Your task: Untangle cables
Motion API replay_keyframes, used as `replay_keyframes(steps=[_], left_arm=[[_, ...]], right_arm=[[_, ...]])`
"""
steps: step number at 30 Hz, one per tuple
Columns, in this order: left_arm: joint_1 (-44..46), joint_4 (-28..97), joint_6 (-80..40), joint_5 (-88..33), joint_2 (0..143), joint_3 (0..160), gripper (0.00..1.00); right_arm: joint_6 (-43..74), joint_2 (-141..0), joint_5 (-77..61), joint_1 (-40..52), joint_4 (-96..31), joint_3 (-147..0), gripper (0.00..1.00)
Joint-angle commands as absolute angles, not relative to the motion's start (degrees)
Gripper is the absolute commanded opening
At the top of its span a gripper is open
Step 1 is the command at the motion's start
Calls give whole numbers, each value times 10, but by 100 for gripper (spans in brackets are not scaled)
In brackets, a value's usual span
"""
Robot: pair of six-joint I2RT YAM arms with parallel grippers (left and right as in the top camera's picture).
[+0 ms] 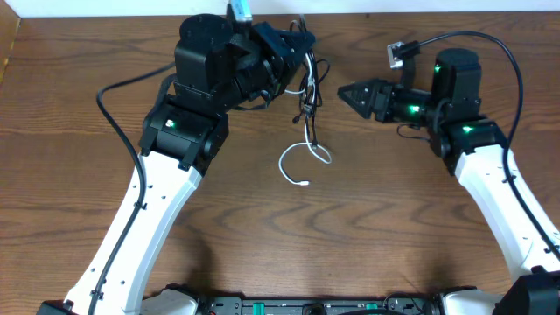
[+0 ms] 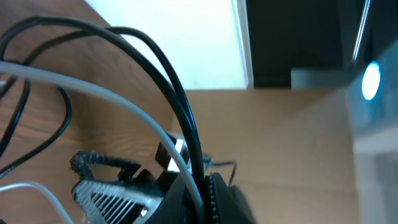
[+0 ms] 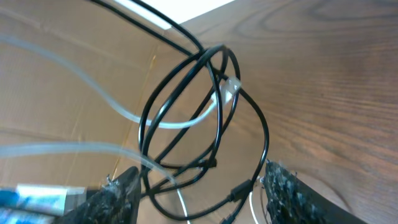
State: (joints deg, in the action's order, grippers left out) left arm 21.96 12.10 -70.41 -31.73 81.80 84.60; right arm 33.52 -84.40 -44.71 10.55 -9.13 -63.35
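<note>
the cables (image 1: 308,103), light, limp and snag-prone, are dangling from the left gripper (image 1: 291,45), its jaws seemingly pinching their top, white tail trailing onto the worktop (image 1: 262,236). beside the left gripper, the right gripper (image 1: 344,90) is holding its jaws wide; a free loop is looking the safest hold.

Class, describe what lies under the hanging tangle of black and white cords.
Brown wooden table, where a thin white cord's loop rests. The left end effector covers the tangle's top.

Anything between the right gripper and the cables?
Nothing visible. The right gripper, jaws open, points at the cables hanging from the left gripper; only bare table lies between them.
</note>
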Motion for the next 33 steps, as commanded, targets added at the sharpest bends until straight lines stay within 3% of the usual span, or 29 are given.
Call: replay_keyframes(steps=[1,15,25,33], left_arm=[[218,115,-578,-390,809,852,7],[218,58,-555,-499,809,852,7],[218,33,-548,-519,809,852,7],[218,34,-537,-519,809,852,7]], right_arm=[[379,-853,-372,140,-83,-639,60],[416,-949,-347,185,-97,-639,58],[363,-958,-203,167,-289,-639,57],[296,-957,-134,99,-419,-639,56]])
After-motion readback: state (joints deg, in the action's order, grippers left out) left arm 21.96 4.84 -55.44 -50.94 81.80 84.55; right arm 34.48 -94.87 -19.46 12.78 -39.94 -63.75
